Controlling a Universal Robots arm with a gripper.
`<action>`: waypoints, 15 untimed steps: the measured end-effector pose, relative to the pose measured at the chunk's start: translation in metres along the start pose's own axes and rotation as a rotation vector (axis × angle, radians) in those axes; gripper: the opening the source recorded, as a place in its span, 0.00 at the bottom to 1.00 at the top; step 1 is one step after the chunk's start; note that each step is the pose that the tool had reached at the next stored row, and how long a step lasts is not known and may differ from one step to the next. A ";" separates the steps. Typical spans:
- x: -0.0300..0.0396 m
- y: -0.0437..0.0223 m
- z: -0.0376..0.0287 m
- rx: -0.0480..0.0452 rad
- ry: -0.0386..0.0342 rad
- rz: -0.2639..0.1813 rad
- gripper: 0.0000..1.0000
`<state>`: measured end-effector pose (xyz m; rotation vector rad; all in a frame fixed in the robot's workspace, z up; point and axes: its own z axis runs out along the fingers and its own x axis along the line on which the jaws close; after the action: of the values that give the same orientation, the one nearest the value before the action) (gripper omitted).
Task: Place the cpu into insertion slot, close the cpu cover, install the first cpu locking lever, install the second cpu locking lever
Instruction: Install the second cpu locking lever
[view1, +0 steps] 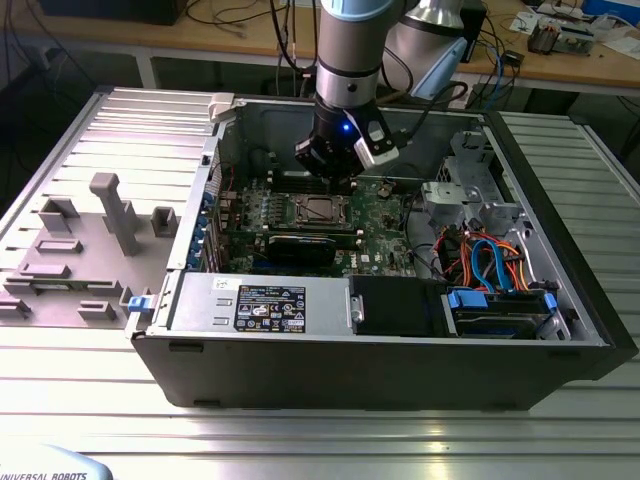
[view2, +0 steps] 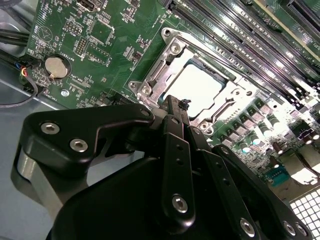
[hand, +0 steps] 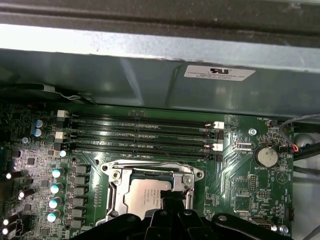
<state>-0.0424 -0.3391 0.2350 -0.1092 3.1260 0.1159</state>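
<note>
Arm (view1: 350, 45): 1 grey jointed column, descending near-vertically to a point above the cpu (view1: 320, 209); a blue light glows on its wrist. Gripper (view1: 338, 176): black, pointing down, poised just above the cpu's far edge. In both wrist views its 2 black fingertips (view2: 173, 107) (hand: 167, 201) are pressed together, tips at the cpu's rim, with black bolted linkages spreading behind.

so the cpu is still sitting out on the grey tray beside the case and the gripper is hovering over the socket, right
Not quite. The cpu already sits in the insertion slot on the motherboard, with the cpu cover framing it, as both wrist views show. The gripper does hang just above the socket in the exterior view.
</note>
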 end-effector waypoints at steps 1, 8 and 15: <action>0.0000 -0.0003 0.0000 0.0000 0.0000 0.000 0.11; 0.0003 -0.0037 -0.0003 0.0001 0.0000 0.000 0.11; 0.0002 -0.0036 -0.0020 0.0001 0.0001 0.000 0.11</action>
<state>-0.0425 -0.3428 0.2368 -0.1091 3.1261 0.1157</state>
